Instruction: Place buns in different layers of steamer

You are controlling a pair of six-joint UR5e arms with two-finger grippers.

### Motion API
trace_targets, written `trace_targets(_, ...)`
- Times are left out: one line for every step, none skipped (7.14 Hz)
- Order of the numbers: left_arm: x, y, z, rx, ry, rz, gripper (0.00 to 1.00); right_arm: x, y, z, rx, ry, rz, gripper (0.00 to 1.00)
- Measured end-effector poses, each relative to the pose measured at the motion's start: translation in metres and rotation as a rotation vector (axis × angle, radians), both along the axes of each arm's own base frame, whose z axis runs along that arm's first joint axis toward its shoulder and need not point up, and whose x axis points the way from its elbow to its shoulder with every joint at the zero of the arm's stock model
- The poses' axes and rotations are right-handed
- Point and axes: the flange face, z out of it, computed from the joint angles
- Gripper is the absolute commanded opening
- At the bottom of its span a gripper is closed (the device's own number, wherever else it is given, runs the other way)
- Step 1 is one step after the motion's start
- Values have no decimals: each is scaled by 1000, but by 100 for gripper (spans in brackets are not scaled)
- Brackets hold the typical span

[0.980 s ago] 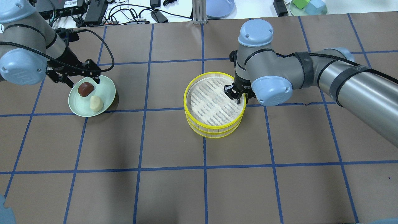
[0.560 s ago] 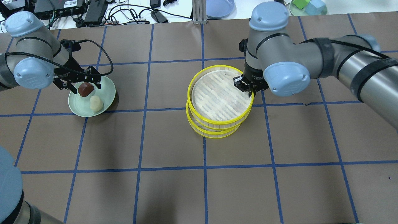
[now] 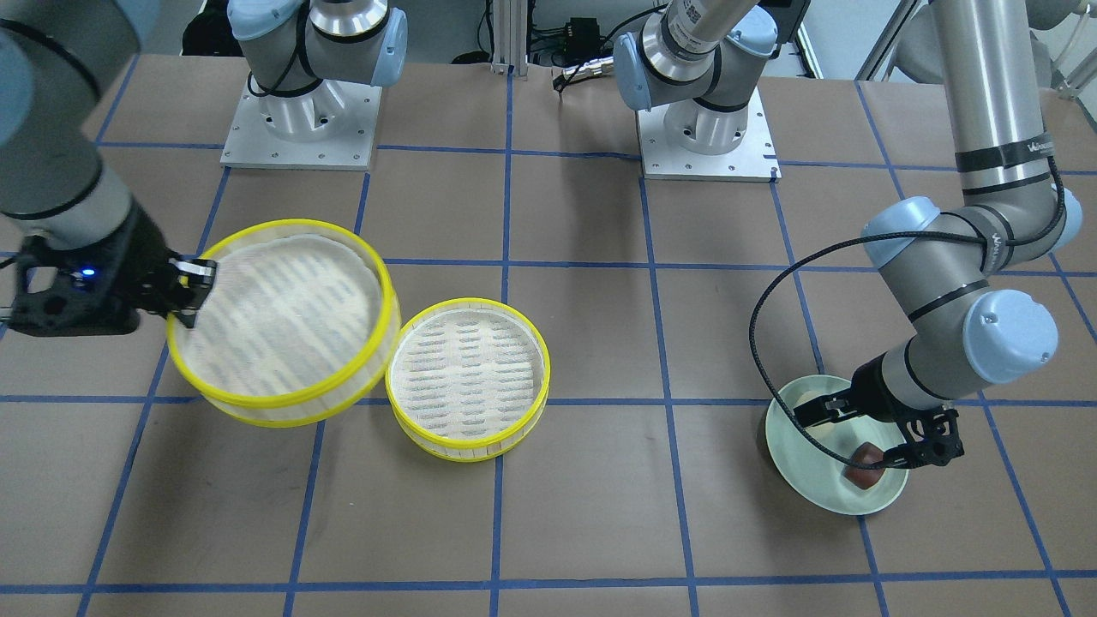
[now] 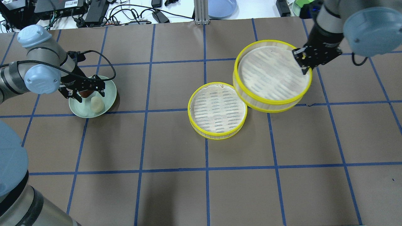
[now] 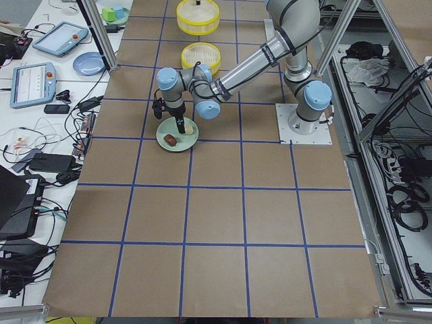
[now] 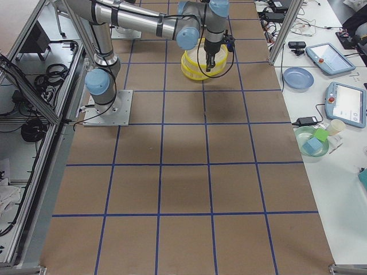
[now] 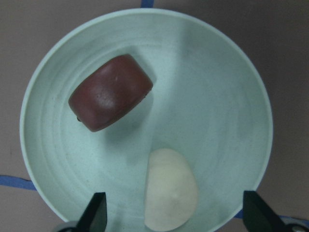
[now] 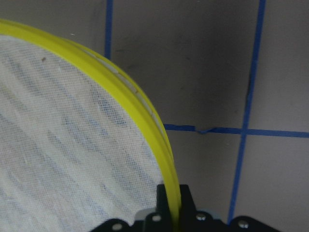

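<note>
Now the left hand (image 7: 176, 217) hangs over the plate (image 7: 231, 87), white bun (image 7: 169, 193) between its spread fingers (image 7: 96, 217); right hand (image 4: 304, 67) pinches the raised tray (image 4: 270, 108).

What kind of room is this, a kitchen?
Probably a robot lab, not a kitchen: a left arm and right arm bolted to a tape-gridded table, with control tablets and tangled cables on the bench beside it.
</note>
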Motion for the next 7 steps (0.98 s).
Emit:
trace_targets(0, 0, -8, 15, 2, 29, 24, -48, -1, -3, 3, -1, 54, 0)
trace_targets(0, 0, -14, 28, 4, 42, 0, -78, 0, -7, 8, -7, 97, 0)
trace_targets(0, 0, -19, 39, 7, 46, 0, -92, 2, -11, 14, -13, 113, 0)
trace_targets(1, -1, -20, 39, 7, 43, 0, -96, 5, -15, 17, -15, 117, 0)
trace_targets(1, -4, -16, 28, 4, 35, 0, -97, 9, -13, 13, -13, 116, 0)
trace_targets(1, -7, -6, 6, -2, 28, 0, -95, 13, -6, 5, -6, 114, 0)
trace_targets(-3, -14, 14, -30, -15, 21, 0, -93, 18, 3, -7, 3, 111, 0)
